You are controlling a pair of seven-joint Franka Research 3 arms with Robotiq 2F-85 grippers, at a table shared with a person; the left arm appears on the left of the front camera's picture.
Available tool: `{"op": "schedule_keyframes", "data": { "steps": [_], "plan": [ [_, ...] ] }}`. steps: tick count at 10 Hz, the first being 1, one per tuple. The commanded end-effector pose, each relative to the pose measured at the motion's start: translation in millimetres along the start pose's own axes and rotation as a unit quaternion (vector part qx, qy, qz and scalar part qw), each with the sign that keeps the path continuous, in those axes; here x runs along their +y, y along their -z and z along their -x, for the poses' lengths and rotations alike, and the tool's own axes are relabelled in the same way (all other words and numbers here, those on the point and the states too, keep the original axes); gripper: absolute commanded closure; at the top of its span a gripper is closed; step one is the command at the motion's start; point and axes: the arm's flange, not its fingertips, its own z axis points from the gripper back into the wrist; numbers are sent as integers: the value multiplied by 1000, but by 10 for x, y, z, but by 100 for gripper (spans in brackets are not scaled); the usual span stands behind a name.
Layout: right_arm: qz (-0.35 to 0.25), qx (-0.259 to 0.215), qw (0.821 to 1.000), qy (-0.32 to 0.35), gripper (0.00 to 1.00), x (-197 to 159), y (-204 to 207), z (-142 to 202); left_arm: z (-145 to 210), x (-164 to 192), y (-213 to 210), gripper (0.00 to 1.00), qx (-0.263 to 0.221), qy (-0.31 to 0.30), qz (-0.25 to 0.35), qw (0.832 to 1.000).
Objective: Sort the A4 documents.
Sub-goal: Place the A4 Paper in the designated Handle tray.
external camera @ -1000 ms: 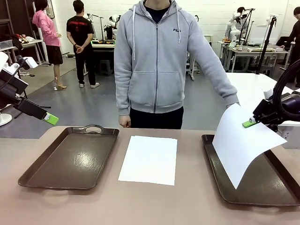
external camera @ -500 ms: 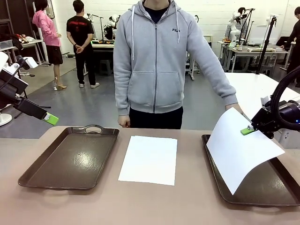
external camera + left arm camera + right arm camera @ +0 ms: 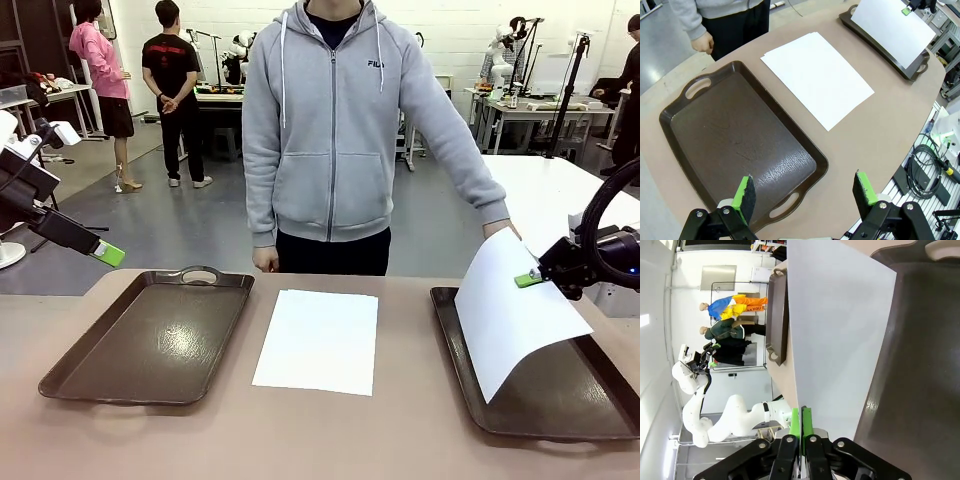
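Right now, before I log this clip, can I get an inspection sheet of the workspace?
Surface: tan table, two brown trays on it.
Job's things: A4 documents lie flat between the left tray and the right tray; one held sheet hangs tilted over the right tray.
Clutter: nothing seen.
Grippers: left gripper open, fingers apart, above the left tray's end; right gripper shut on the held sheet's edge.
Cables: black cables coiled beside the table.
Surroundings: person in a grey hoodie at the far side, one hand by the held sheet's top; other people and tables behind.
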Motion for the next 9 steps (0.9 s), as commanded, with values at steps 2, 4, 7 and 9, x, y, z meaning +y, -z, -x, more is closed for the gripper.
{"op": "schedule_keyframes", "data": {
  "steps": [2, 4, 7, 9],
  "plan": [
    [-1, -9, 1000, 9, 99, -137, -13, 4, 3, 4, 1, 0, -1, -1, 3, 1000],
    [4, 4, 1000, 21, 99, -157, -17, 5, 3, 4, 1, 0, -1, -1, 3, 1000],
    [83, -3, 996, 34, 99, -150, -74, 17, 3, 4, 1, 0, -1, -1, 3, 1000],
    [113, -12, 993, 40, 99, -161, -115, 27, 3, 4, 1, 0, -1, -1, 3, 1000]
  ]
}}
